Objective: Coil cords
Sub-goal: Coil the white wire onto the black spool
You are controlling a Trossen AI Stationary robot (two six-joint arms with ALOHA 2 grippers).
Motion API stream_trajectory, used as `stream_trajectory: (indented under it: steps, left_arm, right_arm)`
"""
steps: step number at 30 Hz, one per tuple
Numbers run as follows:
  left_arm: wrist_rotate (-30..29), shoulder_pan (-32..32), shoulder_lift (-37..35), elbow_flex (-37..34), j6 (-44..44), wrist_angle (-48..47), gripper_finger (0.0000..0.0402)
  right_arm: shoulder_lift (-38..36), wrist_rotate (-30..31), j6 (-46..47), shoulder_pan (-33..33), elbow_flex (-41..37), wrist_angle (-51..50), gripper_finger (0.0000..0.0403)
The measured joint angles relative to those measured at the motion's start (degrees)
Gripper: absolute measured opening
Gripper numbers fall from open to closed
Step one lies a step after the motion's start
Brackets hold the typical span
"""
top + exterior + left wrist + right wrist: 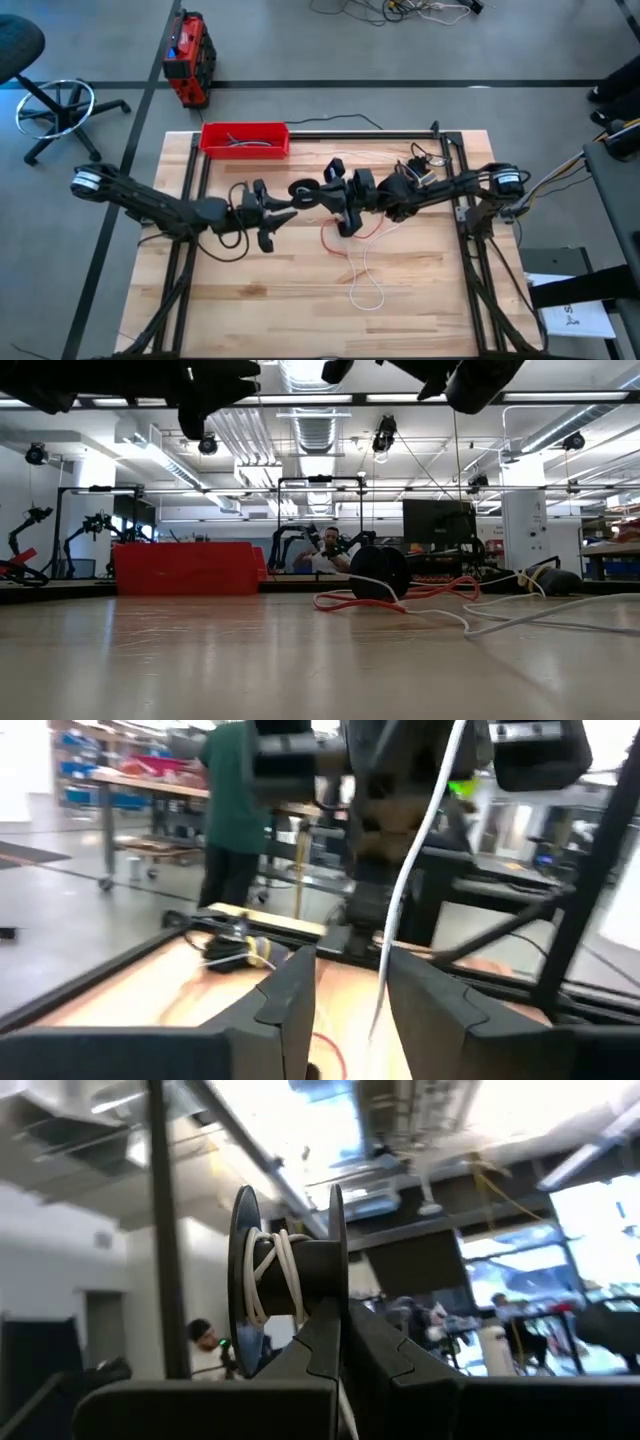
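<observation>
red tray (245, 139) behind, possibly loose white cord (368, 280), black spool (381, 572)

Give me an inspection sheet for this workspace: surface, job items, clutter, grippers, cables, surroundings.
Surface: wooden table, pale planks.
Job's things: white cord loops on the table, partly wound on a black spool; red cord lies beside a black disc.
Clutter: red tray at the far edge.
Grippers: right gripper grips the spool, raised; left gripper open, white cord passing between its fingers.
Cables: loose wires on the floor.
Surroundings: red case, office chair, person in the background.
</observation>
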Motion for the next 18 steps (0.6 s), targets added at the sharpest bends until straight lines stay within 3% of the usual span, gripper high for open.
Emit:
stream_trajectory:
  steps: [3, 8, 12, 18]
  left_arm:
    - [2.6, -0.2, 2.2, 0.0, 0.0, 2.2, 0.0089]
    - [2.8, -0.9, 5.4, 0.0, -0.1, 4.3, 0.0011]
    - [2.8, -1.0, 7.6, 0.1, -0.4, 4.9, 0.0009]
    - [2.8, -1.0, 9.3, 1.0, -0.2, 5.1, 0.0004]
  right_arm:
    - [0.0, -3.2, -2.9, 0.2, 1.0, -0.2, 0.0000]
    - [0.0, -8.9, -9.2, 0.2, 3.0, -0.6, 0.0000]
    - [0.0, -12.0, -17.5, 0.2, 4.8, -2.6, 0.0000]
    - [0.0, -17.7, -41.4, 1.6, 7.5, -11.7, 0.0000]
